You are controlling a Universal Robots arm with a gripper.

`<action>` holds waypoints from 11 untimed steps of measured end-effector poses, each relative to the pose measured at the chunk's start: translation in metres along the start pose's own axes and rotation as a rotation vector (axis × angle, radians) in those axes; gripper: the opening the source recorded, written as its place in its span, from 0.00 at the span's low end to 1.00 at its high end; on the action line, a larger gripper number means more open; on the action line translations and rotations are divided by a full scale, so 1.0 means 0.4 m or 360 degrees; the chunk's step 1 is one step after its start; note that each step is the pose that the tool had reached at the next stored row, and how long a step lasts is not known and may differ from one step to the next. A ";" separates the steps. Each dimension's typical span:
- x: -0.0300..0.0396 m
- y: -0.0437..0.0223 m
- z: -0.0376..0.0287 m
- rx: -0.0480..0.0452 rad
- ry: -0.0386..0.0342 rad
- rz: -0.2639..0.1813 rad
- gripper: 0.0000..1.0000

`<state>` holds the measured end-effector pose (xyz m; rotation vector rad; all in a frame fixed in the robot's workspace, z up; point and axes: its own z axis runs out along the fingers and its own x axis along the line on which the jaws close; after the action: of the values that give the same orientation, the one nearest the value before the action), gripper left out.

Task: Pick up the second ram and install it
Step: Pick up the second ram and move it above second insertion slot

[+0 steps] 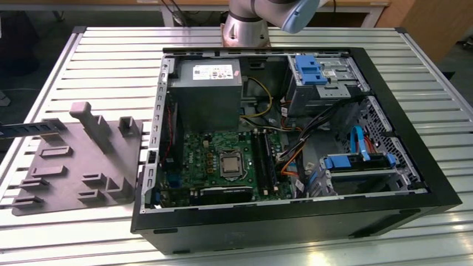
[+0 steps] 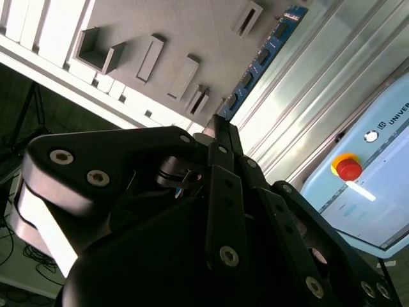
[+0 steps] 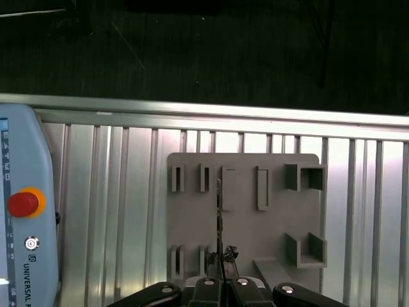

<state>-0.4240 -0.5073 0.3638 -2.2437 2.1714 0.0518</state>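
The second ram (image 1: pixel 28 129), a thin bluish-green stick with black chips, hangs level at the exterior view's far left, over the back left corner of the grey fixture plate (image 1: pixel 74 166). In the second wrist view the ram (image 2: pixel 262 57) sticks out from between the black fingertips of my gripper (image 2: pixel 217 131), which is shut on one end of it. In the first wrist view the ram (image 3: pixel 219 217) shows edge-on as a thin line over the fixture plate (image 3: pixel 243 217), running out from my gripper (image 3: pixel 222 268).
An open black computer case (image 1: pixel 296 221) fills the middle and the exterior view's right, with a green motherboard (image 1: pixel 221 160) and its long black slot sockets (image 1: pixel 262 160). A teach pendant (image 3: pixel 22 211) with a red button lies beside the fixture. The slatted metal table (image 1: pixel 111 61) ends just beyond the fixture.
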 end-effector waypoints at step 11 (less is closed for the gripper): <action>-0.001 0.001 -0.023 0.0006 0.0000 0.0000 0.12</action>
<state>-0.4243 -0.5073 0.3730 -2.2418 2.1695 0.0474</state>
